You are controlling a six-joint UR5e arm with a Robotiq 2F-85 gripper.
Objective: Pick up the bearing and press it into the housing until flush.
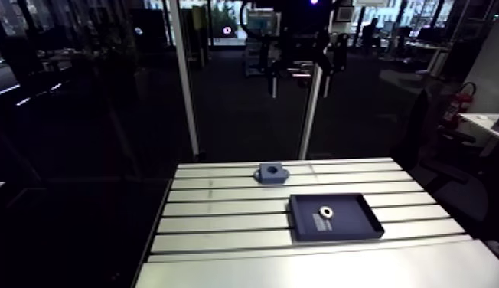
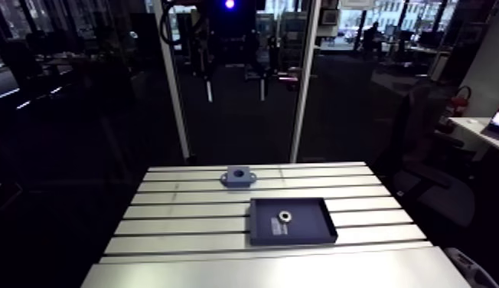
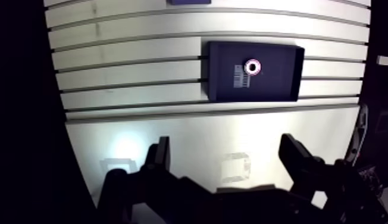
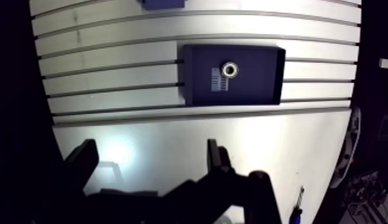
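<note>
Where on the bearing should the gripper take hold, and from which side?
Probably across the outer rim of the bearing, coming from straight above: it lies flat, hole up, in the shallow dark tray, with bare tray floor around it. The gripper is open.

Slotted aluminium table; smooth panel under the jaws, with a bright glare patch just ahead of one jaw. Two white posts beyond the table's far edge; dim surroundings.
</note>
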